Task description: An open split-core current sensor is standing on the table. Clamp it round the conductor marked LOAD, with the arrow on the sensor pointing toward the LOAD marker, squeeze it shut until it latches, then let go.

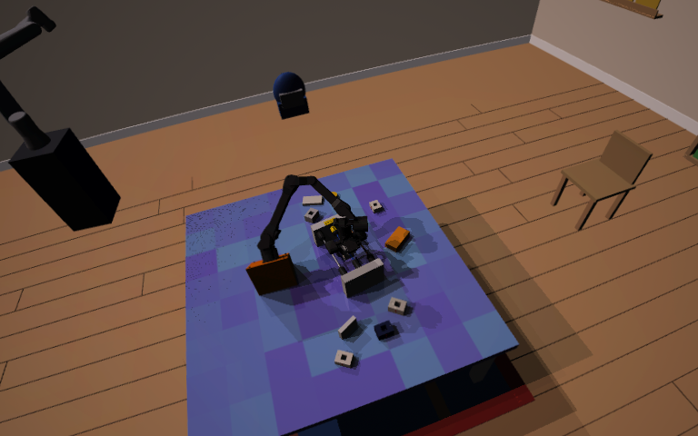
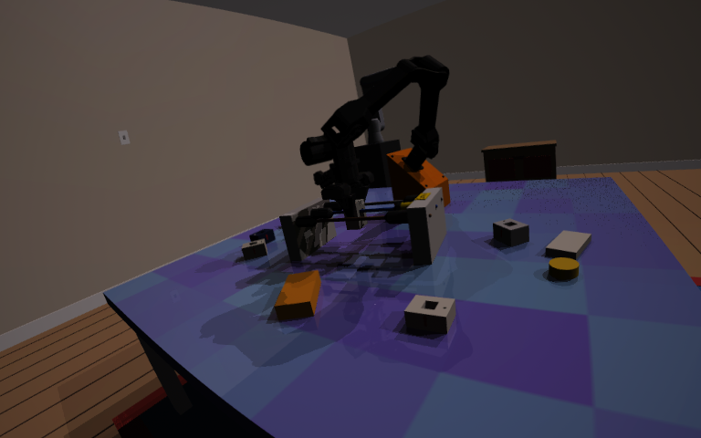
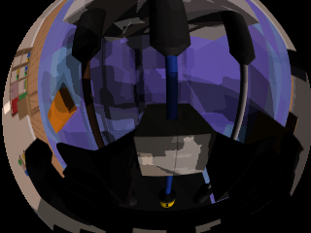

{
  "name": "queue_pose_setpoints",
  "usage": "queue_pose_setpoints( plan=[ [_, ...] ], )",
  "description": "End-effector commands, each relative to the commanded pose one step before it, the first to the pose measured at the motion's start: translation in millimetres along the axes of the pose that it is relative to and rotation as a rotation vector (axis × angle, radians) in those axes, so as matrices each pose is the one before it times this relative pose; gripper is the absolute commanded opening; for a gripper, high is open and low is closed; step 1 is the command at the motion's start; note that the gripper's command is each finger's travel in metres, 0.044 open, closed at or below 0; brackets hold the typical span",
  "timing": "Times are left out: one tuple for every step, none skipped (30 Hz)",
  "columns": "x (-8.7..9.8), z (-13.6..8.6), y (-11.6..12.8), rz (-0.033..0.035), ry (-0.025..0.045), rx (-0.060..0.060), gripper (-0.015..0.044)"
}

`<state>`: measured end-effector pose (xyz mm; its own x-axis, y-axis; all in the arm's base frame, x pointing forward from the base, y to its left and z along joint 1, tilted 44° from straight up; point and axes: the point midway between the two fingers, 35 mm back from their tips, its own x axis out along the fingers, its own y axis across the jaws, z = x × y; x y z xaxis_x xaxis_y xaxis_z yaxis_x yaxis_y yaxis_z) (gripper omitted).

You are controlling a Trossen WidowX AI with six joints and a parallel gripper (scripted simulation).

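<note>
Sensor round the blue conductor, fingers at its sides

We've got the grey sensor (image 2: 356, 215) (image 3: 172, 154) round the blue conductor (image 3: 171, 89), betw. the two upright end blocks (image 1: 363, 277) (image 2: 427, 227). Our gripper (image 1: 351, 249) (image 2: 355, 203) (image 3: 170, 128) is part-open astride it — can't tell if it's gripping. Arrow & LOAD marking: too small to read. Orange block (image 1: 397, 238) (image 2: 298, 294) (image 3: 61, 109) lies apart on the table (image 1: 231, 406) (image 2: 507, 361).
</note>
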<state>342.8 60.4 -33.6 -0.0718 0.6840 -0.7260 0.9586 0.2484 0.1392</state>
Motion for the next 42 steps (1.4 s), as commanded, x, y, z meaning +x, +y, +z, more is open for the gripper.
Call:
queue_pose_setpoints(
  plan=[
    [0.0,-0.05,-0.04,-0.0009,-0.00098,-0.0021,0.0262],
    [0.0,0.0,0.0,0.0,0.0,0.0,0.0262],
    [0.0,0.0,0.0,0.0,0.0,0.0,0.0262],
    [0.0,0.0,0.0,0.0,0.0,0.0,0.0262],
    [0.0,0.0,0.0,0.0,0.0,0.0,0.0262],
    [0.0,0.0,0.0,0.0,0.0,0.0,0.0262],
    [0.0,0.0,0.0,0.0,0.0,0.0,0.0262],
    [0.0,0.0,0.0,0.0,0.0,0.0,0.0262],
    [0.0,0.0,0.0,0.0,0.0,0.0,0.0262],
    [0.0,0.0,0.0,0.0,0.0,0.0,0.0262],
    [0.0,0.0,0.0,0.0,0.0,0.0,0.0262],
    [0.0,0.0,0.0,0.0,0.0,0.0,0.0262],
    [0.0,0.0,0.0,0.0,0.0,0.0,0.0262],
    [0.0,0.0,0.0,0.0,0.0,0.0,0.0262],
    [0.0,0.0,0.0,0.0,0.0,0.0,0.0262],
    [0.0,0.0,0.0,0.0,0.0,0.0,0.0262],
    [0.0,0.0,0.0,0.0,0.0,0.0,0.0262],
    [0.0,0.0,0.0,0.0,0.0,0.0,0.0262],
    [0.0,0.0,0.0,0.0,0.0,0.0,0.0262],
    [0.0,0.0,0.0,0.0,0.0,0.0,0.0262],
    [0.0,0.0,0.0,0.0,0.0,0.0,0.0262],
    [0.0,0.0,0.0,0.0,0.0,0.0,0.0262],
    [0.0,0.0,0.0,0.0,0.0,0.0,0.0262],
    [0.0,0.0,0.0,0.0,0.0,0.0,0.0262],
    [0.0,0.0,0.0,0.0,0.0,0.0,0.0262],
    [0.0,0.0,0.0,0.0,0.0,0.0,0.0262],
    [0.0,0.0,0.0,0.0,0.0,0.0,0.0262],
    [0.0,0.0,0.0,0.0,0.0,0.0,0.0262],
    [0.0,0.0,0.0,0.0,0.0,0.0,0.0288],
    [0.0,0.0,0.0,0.0,0.0,0.0,0.0314],
    [0.0,0.0,0.0,0.0,0.0,0.0,0.0341],
    [0.0,0.0,0.0,0.0,0.0,0.0,0.0367],
    [0.0,0.0,0.0,0.0,0.0,0.0,0.0393],
    [0.0,0.0,0.0,0.0,0.0,0.0,0.0419],
    [0.0,0.0,0.0,0.0,0.0,0.0,0.044],
    [0.0,0.0,0.0,0.0,0.0,0.0,0.044],
    [0.0,0.0,0.0,0.0,0.0,0.0,0.044],
    [0.0,0.0,0.0,0.0,0.0,0.0,0.044],
    [0.0,0.0,0.0,0.0,0.0,0.0,0.044],
    [0.0,0.0,0.0,0.0,0.0,0.0,0.044],
    [0.0,0.0,0.0,0.0,0.0,0.0,0.044],
    [0.0,0.0,0.0,0.0,0.0,0.0,0.044]
  ],
)
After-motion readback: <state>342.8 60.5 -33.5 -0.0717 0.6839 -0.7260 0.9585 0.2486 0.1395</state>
